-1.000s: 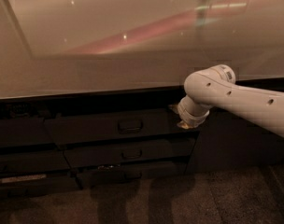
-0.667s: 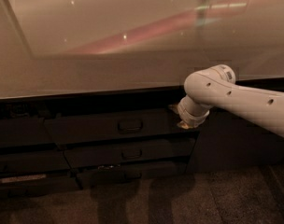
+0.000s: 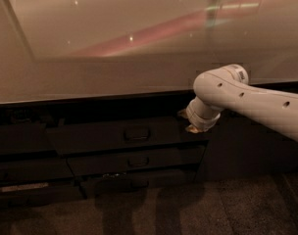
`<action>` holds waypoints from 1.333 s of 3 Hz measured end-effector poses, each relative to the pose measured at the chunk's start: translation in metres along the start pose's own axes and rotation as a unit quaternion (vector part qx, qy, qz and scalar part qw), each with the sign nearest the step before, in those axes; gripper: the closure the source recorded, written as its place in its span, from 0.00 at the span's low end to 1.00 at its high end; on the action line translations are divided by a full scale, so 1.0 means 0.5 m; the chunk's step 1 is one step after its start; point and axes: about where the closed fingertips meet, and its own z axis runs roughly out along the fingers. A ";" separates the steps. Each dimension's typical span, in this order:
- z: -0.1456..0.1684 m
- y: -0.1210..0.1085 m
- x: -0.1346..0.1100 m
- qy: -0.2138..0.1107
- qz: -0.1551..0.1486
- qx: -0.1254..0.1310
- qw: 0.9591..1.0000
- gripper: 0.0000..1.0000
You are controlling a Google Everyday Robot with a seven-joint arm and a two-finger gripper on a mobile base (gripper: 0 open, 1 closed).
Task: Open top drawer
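Across the upper half, we are looking at a pale, glossy countertop (image 3: 114, 72) reflecting streaks of light. From the right, the white arm (image 3: 257, 99) is reaching in under its edge. Just below the counter, the dark top drawer (image 3: 90, 140) is sitting with its loop handle (image 3: 136, 133) at centre. The gripper (image 3: 188, 122) is hanging at the drawer front's upper right corner, and we cannot tell whether it is gripping anything.
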 end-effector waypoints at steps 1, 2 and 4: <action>-0.014 -0.004 0.000 0.000 0.000 0.000 1.000 1.00; -0.018 -0.006 -0.001 0.000 0.000 0.000 1.000 1.00; -0.020 -0.002 -0.004 0.001 -0.002 -0.001 1.000 1.00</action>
